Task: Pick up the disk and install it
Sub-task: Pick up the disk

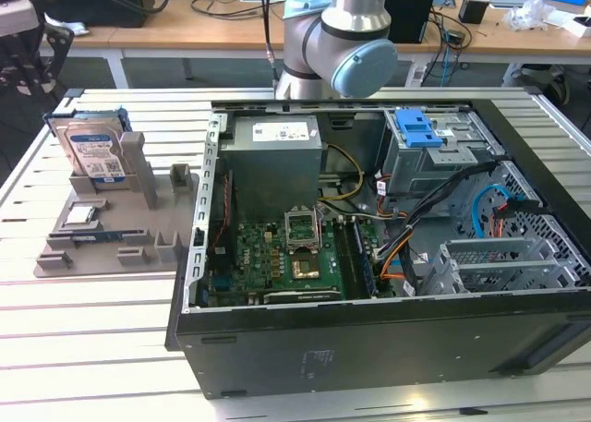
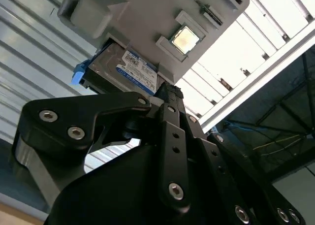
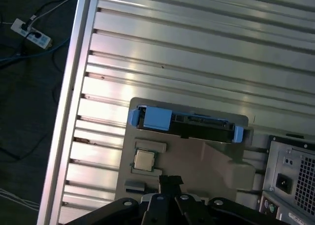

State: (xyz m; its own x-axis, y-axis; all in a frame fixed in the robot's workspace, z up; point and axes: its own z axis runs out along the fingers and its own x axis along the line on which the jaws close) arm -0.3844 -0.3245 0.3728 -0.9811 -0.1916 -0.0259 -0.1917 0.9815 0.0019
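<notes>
Upright disk (image 1: pixel 92 150) in grey holder (image 1: pixel 111 247), computer case (image 1: pixel 369 348) alongside

**What else is sitting around**

Black PC case (image 1: pixel 369 348) is lying open on the aluminium table (image 1: pixel 92 348), with its motherboard (image 1: pixel 277 256) and grey power supply (image 1: pixel 274 154) showing. Grey fixture tray (image 1: pixel 138 221) is sitting just beside it (a CPU chip (image 1: pixel 79 215) is resting on top).

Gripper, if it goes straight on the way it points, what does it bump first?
Probably the grey holder, near the disk standing in it. In the first wrist view the gripper points at that plate, beside the small square chip. How far off it hangs is unclear.
</notes>
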